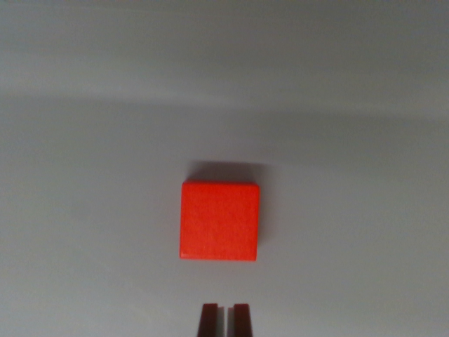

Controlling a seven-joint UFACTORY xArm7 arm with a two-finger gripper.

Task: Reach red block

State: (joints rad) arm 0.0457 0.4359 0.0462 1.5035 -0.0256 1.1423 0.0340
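Wrist view: red block (219, 221) sits flat on the grey worktop (84, 210), mid-frame, just above the hand (225, 317) at the bottom edge. Two dark fingertips (209, 319) show there, open with a gap between, grasping nothing. Block not yet touched. To reach well: advance straight toward the block, keep it centred on the gap, go slow near contact so it isn't nudged. Fingers would need to close if a grasp follows.
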